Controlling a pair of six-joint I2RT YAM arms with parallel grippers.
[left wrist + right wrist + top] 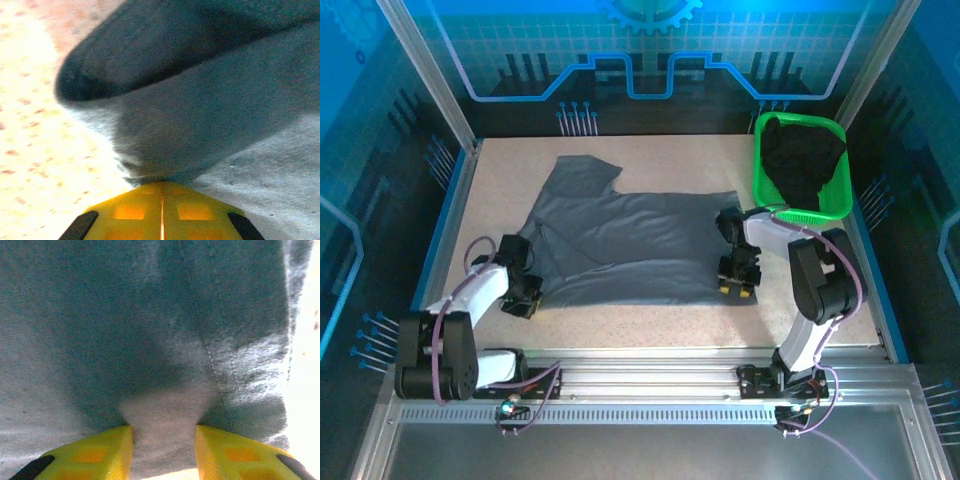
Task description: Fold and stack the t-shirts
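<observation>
The slate-grey t-shirt (630, 245) lies spread on the table, partly folded, with one sleeve pointing to the far left. My left gripper (525, 300) is at its near left corner, shut on a pinch of the grey cloth (225, 100), which rises in a fold just past the closed tips of the left gripper (162, 182). At the shirt's near right corner sits my right gripper (735, 290). In the right wrist view the right gripper (163, 432) is open, its yellow fingers apart with flat grey cloth (125, 330) between them. The black t-shirt (802, 158) lies bunched in the basket.
A green plastic basket (760, 170) stands at the far right corner of the table. Bare speckled tabletop (650, 325) runs along the near edge in front of the shirt. Metal frame rails border the table on both sides.
</observation>
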